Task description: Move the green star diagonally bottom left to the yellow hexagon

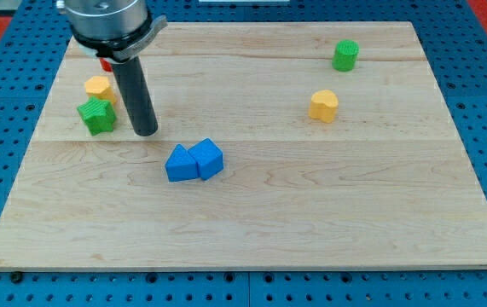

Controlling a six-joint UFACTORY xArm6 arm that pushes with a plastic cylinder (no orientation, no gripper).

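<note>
No pincer is being carried on this rig, so no spread/pinched state can be told; only a straight rod is being used. My tip (145,132) is being rested on the wooden board (311,222), just beside the green star (97,116), at approx 3 o'clock from it, w/ a small gap showing, so contact is not being made as far as can be told.

The green star is being seen near the board's left edge, touching or nearly touching the yellow hexagon (98,86), which is sitting at approx 12 o'clock from it. A red block (105,63), mostly hidden behind the arm, is being glimpsed further toward 12 o'clock; shape can't be made out.

Judgement: the star is already being placed below and slightly left of the hexagon, so the task is probably nearly done or done. The tip is being kept on the star's right side, presumably because a push toward 9 o'clock is what shifts the star leftward.

Elsewhere, well apart: two blue blocks (194,161) being pressed together near board centre, a yellow heart-like block (323,105) & a green block (345,55) toward 2 o'clock.
</note>
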